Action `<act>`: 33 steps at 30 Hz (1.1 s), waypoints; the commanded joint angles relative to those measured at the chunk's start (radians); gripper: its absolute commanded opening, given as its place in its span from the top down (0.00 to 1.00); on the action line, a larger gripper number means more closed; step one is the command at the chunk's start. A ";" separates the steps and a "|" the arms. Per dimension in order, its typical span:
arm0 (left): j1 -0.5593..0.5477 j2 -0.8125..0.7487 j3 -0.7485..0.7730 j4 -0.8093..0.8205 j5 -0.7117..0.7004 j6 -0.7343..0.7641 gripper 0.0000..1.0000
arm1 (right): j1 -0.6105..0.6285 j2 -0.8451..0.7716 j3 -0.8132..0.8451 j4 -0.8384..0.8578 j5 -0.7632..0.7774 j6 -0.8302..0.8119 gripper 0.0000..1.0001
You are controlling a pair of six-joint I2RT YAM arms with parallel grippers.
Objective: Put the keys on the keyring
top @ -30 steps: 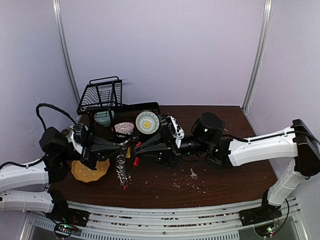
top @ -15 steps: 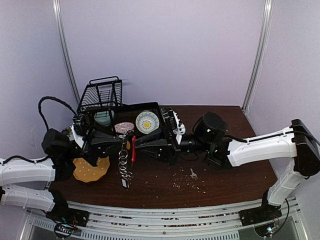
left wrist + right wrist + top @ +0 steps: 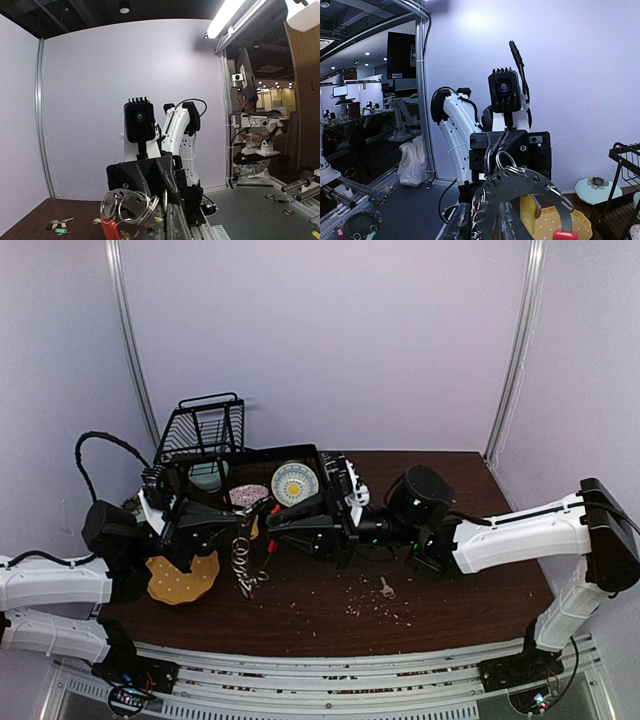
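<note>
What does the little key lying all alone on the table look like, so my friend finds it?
Find the dark brown table, then the white right arm reaching across it. Just in front of that arm's wrist, toward the near edge, lies a small silver key. Only pale crumbs surround it; it alone is shiny.

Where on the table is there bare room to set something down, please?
Bare: the table's near right corner, in front of the right arm, and the near strip left of the loose key, crumbs aside. Crowded: the left rear, with wire rack and yellow plate.
</note>
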 commanded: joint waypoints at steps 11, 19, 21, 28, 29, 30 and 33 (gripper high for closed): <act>-0.001 -0.146 0.236 -0.982 -0.154 0.653 1.00 | -0.178 -0.202 0.021 -0.517 0.045 0.001 0.73; -0.003 -0.140 0.269 -1.175 -0.261 0.684 1.00 | -0.524 -0.118 0.206 -1.327 0.637 0.061 0.65; -0.004 -0.134 0.270 -1.201 -0.286 0.690 1.00 | -0.626 -0.054 0.207 -1.438 0.747 0.054 0.63; -0.005 -0.110 0.261 -1.205 -0.277 0.705 1.00 | -0.832 0.196 0.258 -1.626 0.879 0.018 0.55; -0.005 -0.110 0.257 -1.200 -0.273 0.704 1.00 | -0.842 0.210 0.259 -1.630 0.925 0.019 0.54; -0.005 -0.113 0.253 -1.197 -0.270 0.706 1.00 | -0.852 0.219 0.256 -1.627 0.956 0.016 0.53; -0.006 -0.123 0.242 -1.186 -0.265 0.709 1.00 | -0.886 0.229 0.237 -1.605 0.956 0.015 0.52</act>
